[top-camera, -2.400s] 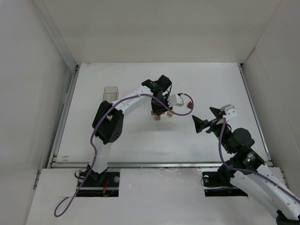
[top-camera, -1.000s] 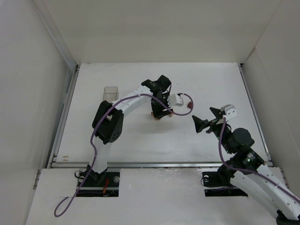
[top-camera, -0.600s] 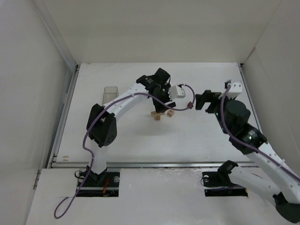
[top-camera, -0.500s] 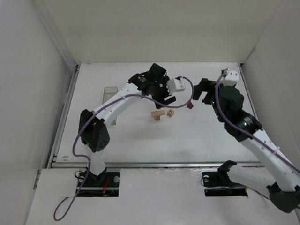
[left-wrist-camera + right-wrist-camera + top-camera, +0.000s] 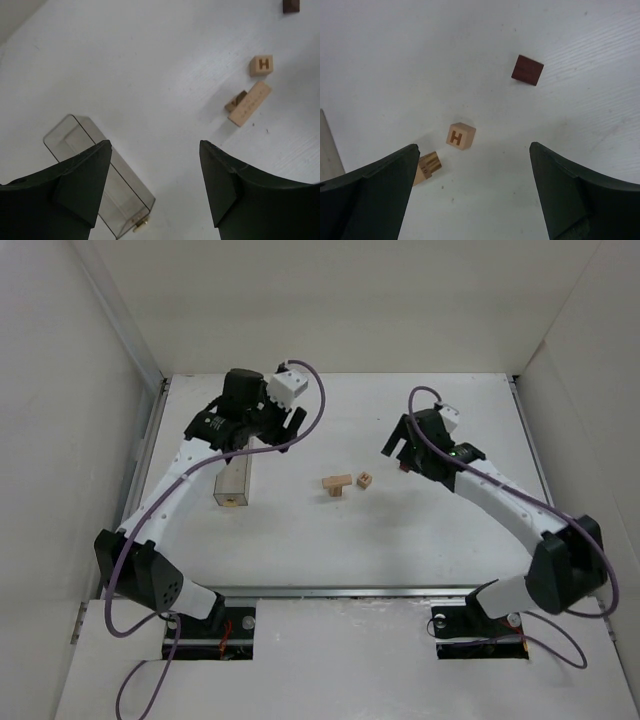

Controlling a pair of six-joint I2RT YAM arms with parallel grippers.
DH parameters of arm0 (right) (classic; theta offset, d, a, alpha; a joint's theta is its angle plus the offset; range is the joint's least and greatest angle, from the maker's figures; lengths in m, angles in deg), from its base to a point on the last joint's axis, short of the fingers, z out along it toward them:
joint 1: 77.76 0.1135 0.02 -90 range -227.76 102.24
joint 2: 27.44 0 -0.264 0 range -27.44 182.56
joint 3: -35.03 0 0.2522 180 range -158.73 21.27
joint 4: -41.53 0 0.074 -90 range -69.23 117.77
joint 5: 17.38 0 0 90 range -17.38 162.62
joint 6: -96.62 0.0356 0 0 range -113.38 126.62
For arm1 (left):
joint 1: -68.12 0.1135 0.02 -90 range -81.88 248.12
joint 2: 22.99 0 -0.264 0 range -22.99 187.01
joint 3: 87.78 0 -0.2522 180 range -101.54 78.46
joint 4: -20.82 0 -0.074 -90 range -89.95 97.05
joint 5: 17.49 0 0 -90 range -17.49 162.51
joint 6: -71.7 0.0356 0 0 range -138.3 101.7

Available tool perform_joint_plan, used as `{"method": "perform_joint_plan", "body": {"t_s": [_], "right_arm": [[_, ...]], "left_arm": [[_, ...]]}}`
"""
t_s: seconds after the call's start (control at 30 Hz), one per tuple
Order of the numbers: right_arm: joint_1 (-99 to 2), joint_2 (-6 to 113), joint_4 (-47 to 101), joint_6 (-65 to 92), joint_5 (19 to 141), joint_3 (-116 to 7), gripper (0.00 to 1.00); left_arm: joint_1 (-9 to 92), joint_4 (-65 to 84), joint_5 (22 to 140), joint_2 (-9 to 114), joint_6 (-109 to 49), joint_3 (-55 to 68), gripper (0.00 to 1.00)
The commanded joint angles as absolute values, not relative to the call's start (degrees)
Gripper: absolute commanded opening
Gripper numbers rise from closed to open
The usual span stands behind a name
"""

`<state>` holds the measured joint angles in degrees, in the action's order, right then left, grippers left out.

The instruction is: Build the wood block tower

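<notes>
Two light-tan bars point(image 5: 337, 483) lie crossed, one over the other, mid-table, also seen in the left wrist view point(image 5: 249, 103). A tan cube marked H point(image 5: 459, 135) sits just beside them. The dark reddish-brown block point(image 5: 527, 70) lies alone on the table, farther right. My left gripper point(image 5: 155, 145) hangs open and empty well left of the bars, over bare table next to the clear box. My right gripper point(image 5: 474, 146) is open and empty above the table, with the H cube and dark block ahead of its fingers. From above, the left gripper point(image 5: 288, 423) and right gripper point(image 5: 396, 446) flank the bars.
A clear rectangular plastic box point(image 5: 232, 483) lies left of the bars, just under my left finger point(image 5: 80, 185) in the wrist view. White walls close the table on the left, back and right.
The left arm has pulled off the bars and swung up to the back left. The right arm has reached forward from the near right to above the dark block.
</notes>
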<state>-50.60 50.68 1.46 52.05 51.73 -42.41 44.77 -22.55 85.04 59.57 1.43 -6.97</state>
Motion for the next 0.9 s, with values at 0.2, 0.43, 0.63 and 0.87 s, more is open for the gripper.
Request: {"method": "perform_joint_plan", "body": {"t_s": [0.2,0.43,0.63,0.87], "right_arm": [[-46.3,69.0,2.2,61.2,58.9,-50.0,0.91],[-45.8,76.6,1.5,65.0,59.4,-55.1,0.85],[-45.8,82.1,-1.9,65.0,60.0,-58.3,0.82],[-45.2,81.5,-2.0,65.0,60.5,-55.3,0.68]], "left_arm": [[44.0,-21.6,81.2,53.7,-0.7,2.4,0.68],[44.0,-21.1,81.2,53.1,-1.2,4.2,0.68],[44.0,-21.1,80.7,52.6,-1.2,4.7,0.68],[44.0,-20.5,80.7,52.6,-0.6,4.7,0.68]]}}
